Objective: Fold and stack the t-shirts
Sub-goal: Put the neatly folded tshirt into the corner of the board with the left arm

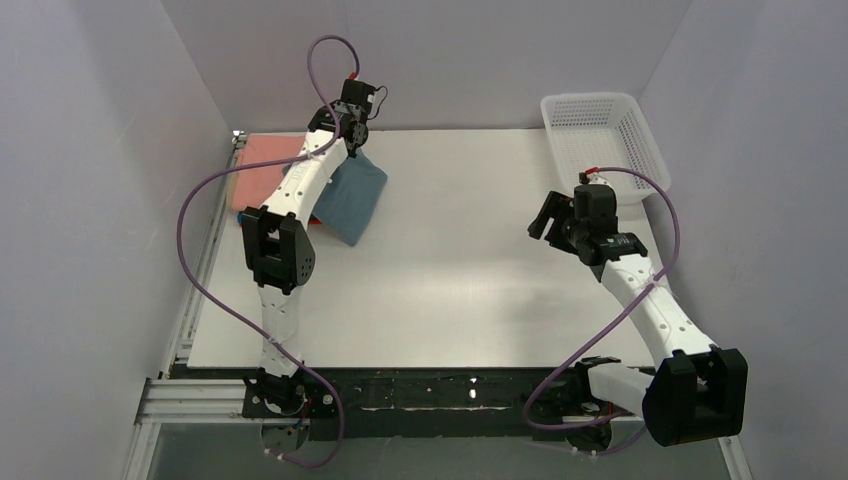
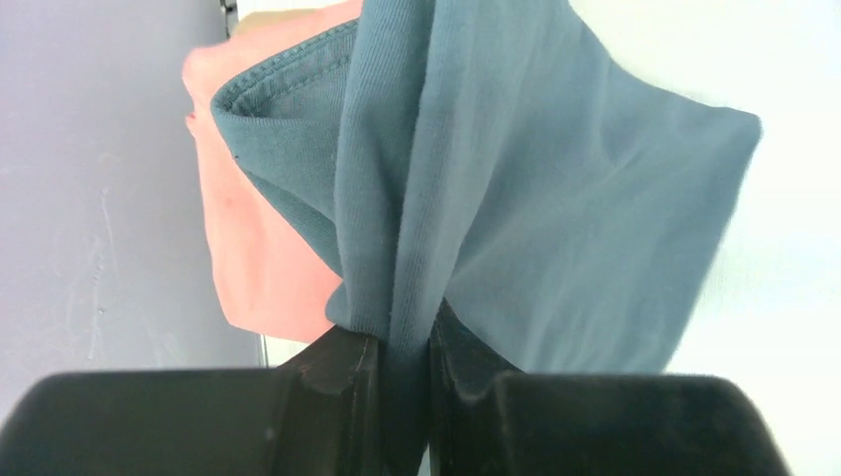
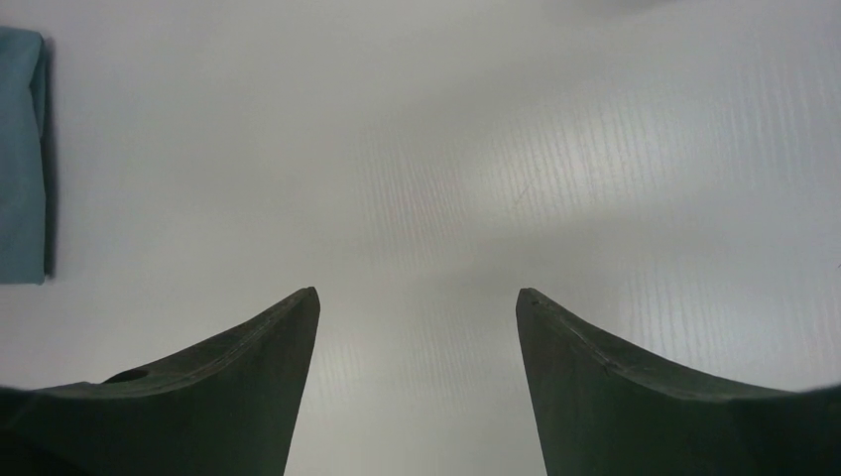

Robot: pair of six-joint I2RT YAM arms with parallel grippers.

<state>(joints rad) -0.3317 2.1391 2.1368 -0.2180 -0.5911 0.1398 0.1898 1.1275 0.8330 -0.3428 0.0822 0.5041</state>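
One bunched fold of the blue-grey t-shirt (image 2: pixel 555 178) sat clamped in my left gripper (image 2: pixel 405 342), just beside the salmon-pink shirt (image 2: pixel 248 248) at the table's (image 1: pixel 480 260) far left. Soft, light and droopy; I judged folded edges the best hold. My right gripper (image 3: pixel 417 297) gaped empty.

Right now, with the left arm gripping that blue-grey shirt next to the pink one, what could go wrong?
1. The left jaws pinch only a narrow bunched ridge of the blue-grey shirt, so it might slip out or the fold might open.
2. It is close by the pink shirt; setting it down could drag that one askew.
3. The right jaws stand open over the bare table, far off, so nothing steadies the loose end.
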